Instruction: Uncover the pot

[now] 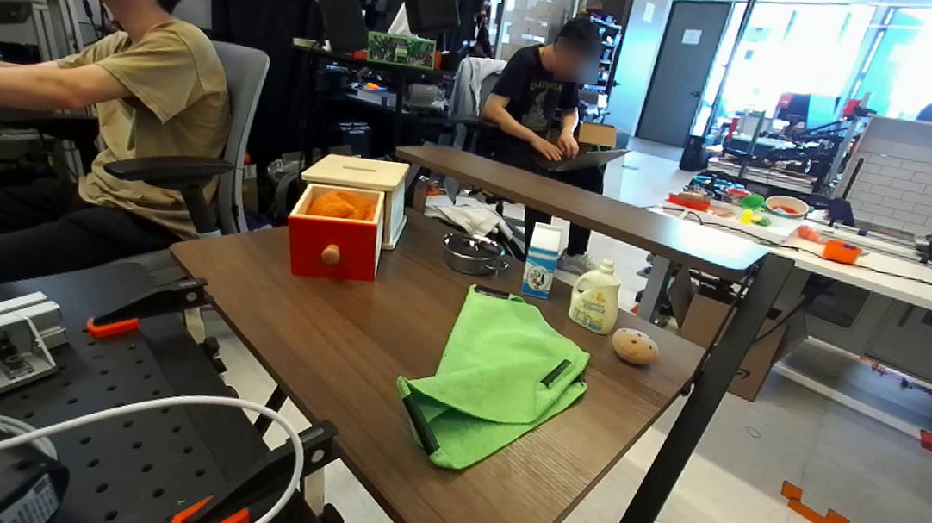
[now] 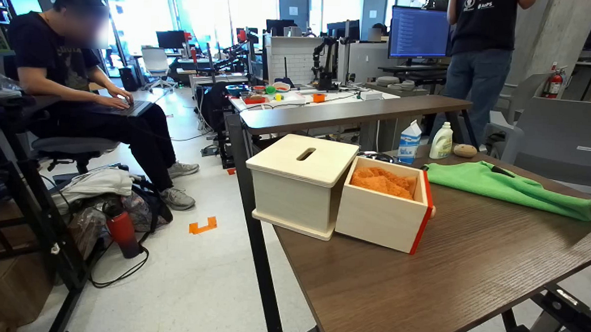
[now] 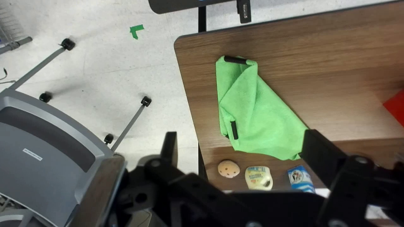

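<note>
Wrist view: looks down past a gripper [image 3: 240, 140] with fingers [image 3: 320, 157] spread wide and holding nothing, over a table [image 3: 315, 47] bearing a crumpled green towel [image 3: 262, 126]. Shows near the towel a spotted oval [image 3: 228, 169], a pale bottle [image 3: 258, 177] with print too small to read, and a blue-and-white carton [image 3: 301, 179] with a round picture. Also shows a white label [image 3: 32, 154] on a chair [image 3: 38, 186], unreadable. In an exterior view, shows the pot [image 1: 474, 254] upright on the table, near the towel, between the carton and a red-fronted drawer [image 1: 313, 232] holding orange cloth [image 1: 342, 205]; can't tell if lidded. Catches pale lettering [image 1: 543, 89] on a dark shirt [image 1: 537, 78] in the background, too blurred to spell out, and a small white notice [image 1: 691, 37] on a door [image 1: 680, 76], likewise unreadable. In an exterior view, reads MILK on the carton. Shows a slotted wooden box [image 2: 294, 195] right up by the drawer, with the pot mostly hidden behind. Also shows text [image 2: 403, 32] on a blue monitor [image 2: 420, 33], too small to make out.
</note>
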Robot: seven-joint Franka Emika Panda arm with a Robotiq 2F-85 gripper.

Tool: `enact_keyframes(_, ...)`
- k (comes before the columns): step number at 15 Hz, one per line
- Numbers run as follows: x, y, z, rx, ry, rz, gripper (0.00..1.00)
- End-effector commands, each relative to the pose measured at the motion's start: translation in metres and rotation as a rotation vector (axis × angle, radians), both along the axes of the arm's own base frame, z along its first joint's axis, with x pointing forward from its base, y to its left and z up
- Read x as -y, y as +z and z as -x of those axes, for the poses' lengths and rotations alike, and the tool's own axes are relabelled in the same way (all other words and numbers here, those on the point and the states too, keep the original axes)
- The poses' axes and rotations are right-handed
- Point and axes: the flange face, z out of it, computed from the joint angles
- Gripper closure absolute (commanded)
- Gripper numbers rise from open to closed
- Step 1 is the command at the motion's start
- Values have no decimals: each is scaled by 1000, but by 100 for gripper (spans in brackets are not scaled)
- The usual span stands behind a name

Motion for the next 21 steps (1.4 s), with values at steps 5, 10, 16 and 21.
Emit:
enact_keyframes(5,-7,-52,-73,151,-283,-130,0)
enact_keyframes(10,-35,-126,-127,91,-192,-161,0)
enact_keyframes(16,-34,-128,-115,69,-205,-160,0)
enact_keyframes(21,-33,-121,-114,82,-207,-159,0)
